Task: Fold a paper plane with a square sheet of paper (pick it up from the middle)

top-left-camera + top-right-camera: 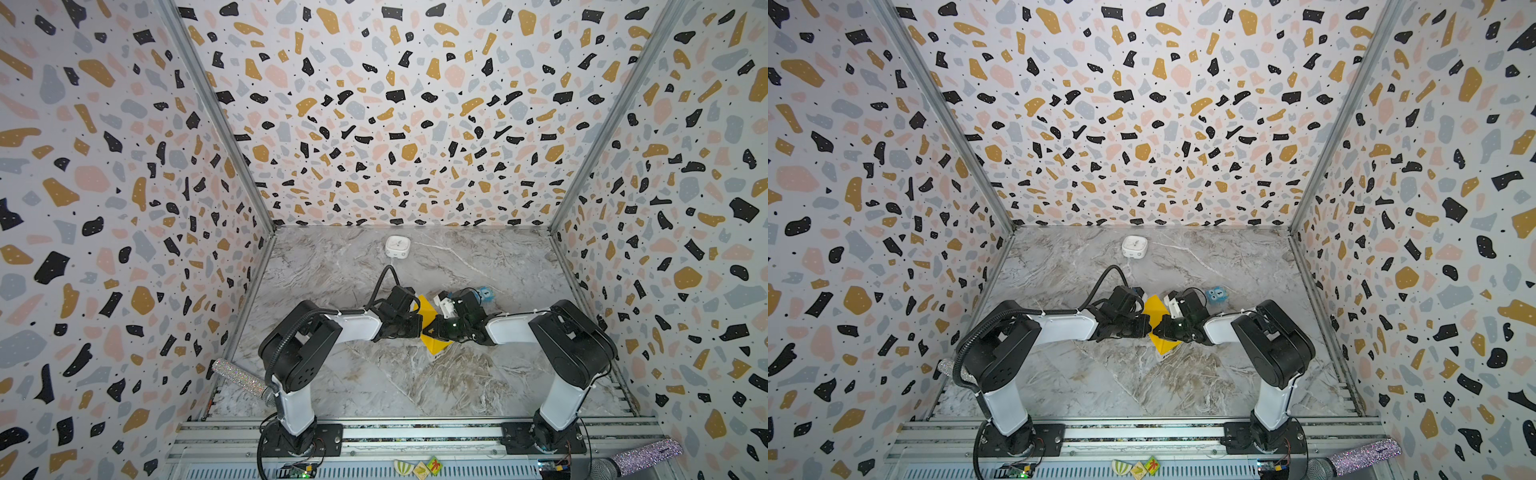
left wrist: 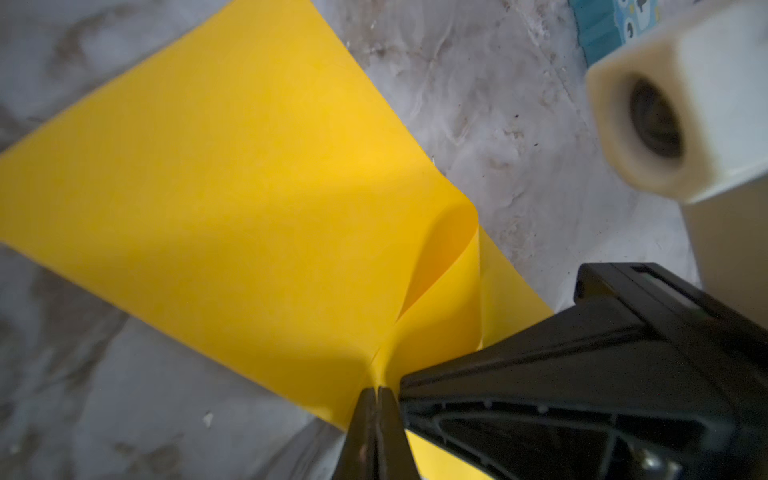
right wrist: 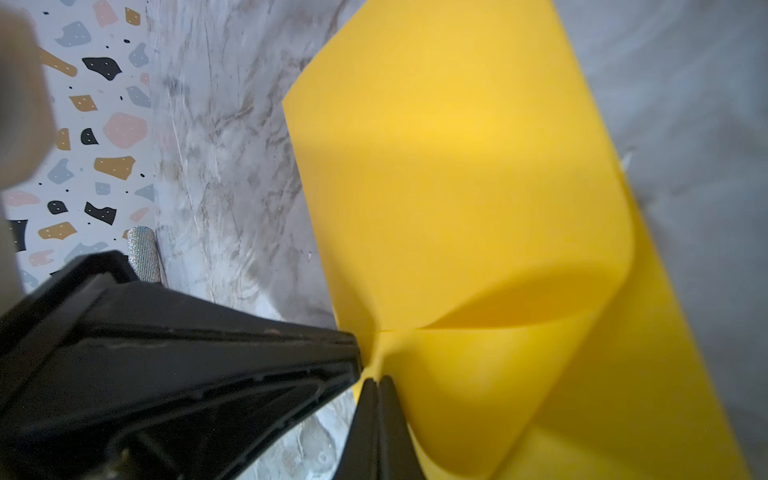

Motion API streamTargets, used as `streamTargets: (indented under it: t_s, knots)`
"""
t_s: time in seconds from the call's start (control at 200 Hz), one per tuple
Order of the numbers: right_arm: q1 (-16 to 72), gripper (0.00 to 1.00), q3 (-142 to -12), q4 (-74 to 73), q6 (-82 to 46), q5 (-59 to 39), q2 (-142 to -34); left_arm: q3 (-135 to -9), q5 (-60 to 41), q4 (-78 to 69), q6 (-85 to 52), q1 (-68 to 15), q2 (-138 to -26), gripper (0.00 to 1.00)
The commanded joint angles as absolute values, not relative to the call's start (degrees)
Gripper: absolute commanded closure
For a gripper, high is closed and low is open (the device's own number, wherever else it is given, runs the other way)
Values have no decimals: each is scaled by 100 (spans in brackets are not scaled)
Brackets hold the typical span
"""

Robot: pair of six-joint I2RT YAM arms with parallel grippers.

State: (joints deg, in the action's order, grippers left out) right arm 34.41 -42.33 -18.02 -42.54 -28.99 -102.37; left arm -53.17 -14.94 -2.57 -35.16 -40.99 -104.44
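Note:
The square sheet of paper [image 1: 434,345] [image 1: 1165,343] is bright yellow and sits mid-table between both arms. It is partly folded, with flaps turned over onto a lower layer. In the left wrist view the paper [image 2: 249,187] puckers into my left gripper [image 2: 377,390], which is shut on it. In the right wrist view my right gripper [image 3: 377,380] is shut on the same pucker of paper [image 3: 457,187]. In both top views the left gripper [image 1: 420,329] and right gripper [image 1: 431,330] meet tip to tip over the sheet. No paper plane shape shows.
A white rounded box [image 1: 397,247] stands near the back wall. A small blue packet with eyes [image 1: 484,294] sits just behind the right wrist. Glittery microphones lie at the front left [image 1: 241,376] and front right [image 1: 640,457]. Patterned walls close three sides.

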Motion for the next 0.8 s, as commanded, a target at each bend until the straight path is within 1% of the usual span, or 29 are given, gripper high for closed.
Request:
streamTargets:
  t_s: [0.0, 0.14, 0.38, 0.511, 0.796]
  knots:
    - [3467, 100, -4095, -1089, -4210, -2582, -10334, -5326, -1362, -218, -3427, -4117, -10503, 100]
    - [3461, 100, -4117, -1140, -4178, -2676, -10247, -5282, -1284, -123, -3394, -4119, -10554, 100]
    - [3365, 95, -4083, -1322, -3799, -3345, -9606, -5146, -1036, 55, -3254, -4115, -10507, 100]
    - [3360, 95, -3876, -1280, -3835, -3578, -9447, -5054, -1019, 31, -3238, -4113, -10503, 100]
    - [3439, 96, -3520, -1221, -3883, -3622, -9303, -5027, -1018, -10, -3276, -4118, -10485, 100]
